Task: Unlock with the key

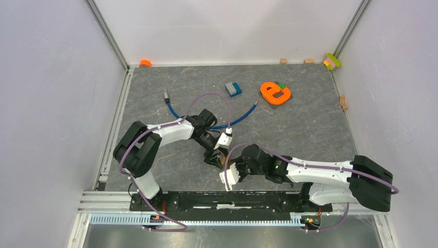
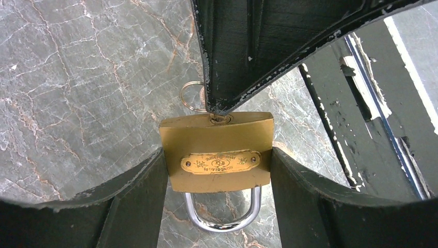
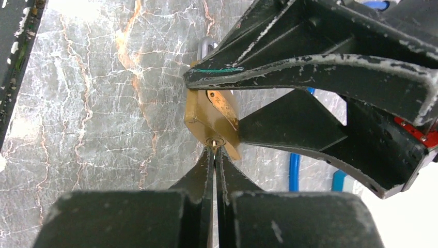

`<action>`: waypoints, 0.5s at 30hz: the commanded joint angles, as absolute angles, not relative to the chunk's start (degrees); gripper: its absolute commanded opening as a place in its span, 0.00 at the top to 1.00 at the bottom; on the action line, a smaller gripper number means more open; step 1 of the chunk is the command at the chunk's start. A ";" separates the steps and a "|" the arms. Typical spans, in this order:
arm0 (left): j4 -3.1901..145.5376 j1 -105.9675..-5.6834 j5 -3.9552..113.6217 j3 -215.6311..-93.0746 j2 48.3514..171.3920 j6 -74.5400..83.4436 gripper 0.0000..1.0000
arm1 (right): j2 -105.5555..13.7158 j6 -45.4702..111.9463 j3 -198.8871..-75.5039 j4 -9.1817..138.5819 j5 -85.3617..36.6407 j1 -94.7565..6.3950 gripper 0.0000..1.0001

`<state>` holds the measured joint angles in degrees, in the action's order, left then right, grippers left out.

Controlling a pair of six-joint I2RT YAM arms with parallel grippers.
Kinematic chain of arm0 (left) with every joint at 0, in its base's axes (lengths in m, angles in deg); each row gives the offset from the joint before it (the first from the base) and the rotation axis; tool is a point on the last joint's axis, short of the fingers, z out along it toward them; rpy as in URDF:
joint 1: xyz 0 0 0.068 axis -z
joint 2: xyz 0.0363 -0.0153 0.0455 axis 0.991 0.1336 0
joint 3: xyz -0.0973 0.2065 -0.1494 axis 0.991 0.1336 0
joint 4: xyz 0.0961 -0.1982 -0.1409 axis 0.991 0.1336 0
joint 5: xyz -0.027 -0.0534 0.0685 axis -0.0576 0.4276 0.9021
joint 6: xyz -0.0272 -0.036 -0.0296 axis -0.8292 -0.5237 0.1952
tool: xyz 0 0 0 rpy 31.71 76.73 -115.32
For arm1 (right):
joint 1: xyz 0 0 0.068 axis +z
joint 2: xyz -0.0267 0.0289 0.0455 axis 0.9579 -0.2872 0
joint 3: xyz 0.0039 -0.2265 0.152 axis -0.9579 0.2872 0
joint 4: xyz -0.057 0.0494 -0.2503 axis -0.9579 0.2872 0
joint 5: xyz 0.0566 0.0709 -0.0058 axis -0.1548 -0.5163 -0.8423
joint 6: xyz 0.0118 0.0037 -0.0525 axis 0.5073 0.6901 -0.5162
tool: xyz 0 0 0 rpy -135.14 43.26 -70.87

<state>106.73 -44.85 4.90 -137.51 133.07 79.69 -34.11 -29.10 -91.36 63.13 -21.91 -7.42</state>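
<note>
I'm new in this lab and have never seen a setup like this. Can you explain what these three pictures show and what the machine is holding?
Two robot arms are bolted at the near edge of a grey table. One picture looks down from above; the other two come from cameras on each wrist. The left gripper clamps a brass padlock by its sides, with the steel shackle closed. The right gripper is shut at the padlock's keyhole, evidently on the key, which is hidden; only its key ring shows. Lying farther back are a blue cable, an orange letter e, a small blue block and some small pieces along the edges.
</note>
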 commanded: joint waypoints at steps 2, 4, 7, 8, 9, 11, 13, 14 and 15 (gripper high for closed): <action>97.99 -43.83 -1.69 -137.14 129.14 73.31 0.98 | -34.64 -20.64 -94.61 55.33 -24.62 -10.42 1.00; 96.72 -43.83 -1.73 -136.60 129.06 72.47 0.98 | -34.34 -18.64 -94.63 54.72 -25.56 -11.98 1.00; 95.14 -43.83 -1.52 -136.11 129.15 71.20 0.98 | -33.95 -15.35 -94.77 54.18 -27.48 -14.26 1.00; 94.30 -43.83 -1.43 -135.86 129.09 70.56 0.98 | -33.86 -14.63 -94.87 54.18 -28.37 -14.99 1.00; 93.53 -43.83 -1.20 -135.64 128.98 69.89 0.98 | -33.77 -13.86 -94.87 54.09 -29.04 -15.46 1.00; 92.25 -43.83 -0.69 -135.19 128.61 69.01 0.98 | -33.66 -13.12 -94.81 53.90 -29.53 -16.08 1.00; 90.89 -43.76 -0.08 -134.93 128.38 67.67 0.98 | -33.76 -11.74 -94.93 53.83 -31.30 -17.13 1.00; 90.16 -43.83 0.14 -134.68 128.17 67.20 0.98 | -33.94 -11.13 -95.11 53.84 -31.86 -17.46 1.00; 89.43 -43.83 0.61 -134.37 127.83 66.69 0.98 | -33.92 -10.18 -95.18 53.86 -32.95 -18.08 1.00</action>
<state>95.56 -44.87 6.23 -134.45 131.61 71.27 -34.44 -14.70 -91.47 61.43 -29.39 -16.27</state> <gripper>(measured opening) 0.729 0.006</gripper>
